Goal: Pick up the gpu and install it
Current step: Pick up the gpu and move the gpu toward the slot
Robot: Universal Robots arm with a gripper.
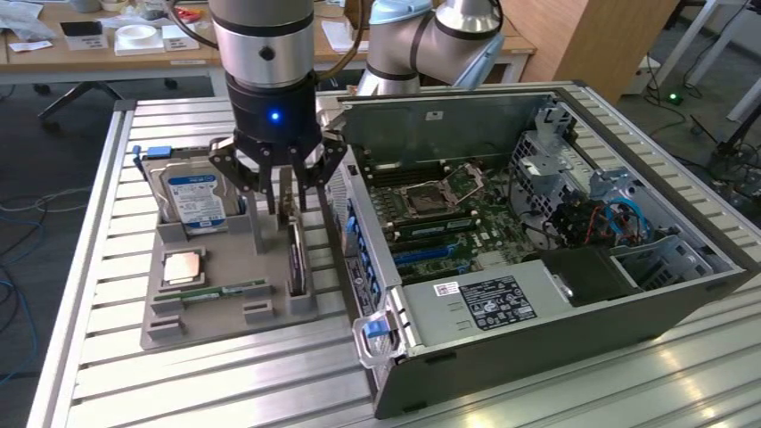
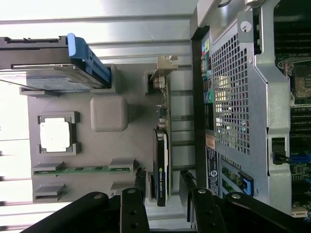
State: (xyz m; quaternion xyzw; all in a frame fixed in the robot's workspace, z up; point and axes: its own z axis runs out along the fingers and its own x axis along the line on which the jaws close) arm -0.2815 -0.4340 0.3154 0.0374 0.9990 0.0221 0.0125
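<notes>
The gpu [image 1: 295, 257] stands on edge in a slot of the grey holder tray [image 1: 167, 332], on the side nearest the computer case. In the wrist view the gpu [image 2: 162, 162] shows its black cooler and green board edge-on, with the silver bracket [image 2: 163, 68] at its far end. My gripper [image 1: 289, 203] hangs straight over the card, open. Its fingers [image 2: 140, 178] stand on either side of the cooler end without touching it, and my gripper [image 2: 163, 180] is centred on the card.
The tray [image 2: 121, 145] also holds a hard drive [image 1: 196, 200] with a blue-white label, a processor chip [image 1: 181, 266] and a memory stick [image 1: 228, 290]. The open computer case [image 1: 535, 223] lies right beside the tray, its motherboard [image 1: 434, 209] exposed. All rest on a slatted metal table [image 1: 214, 392].
</notes>
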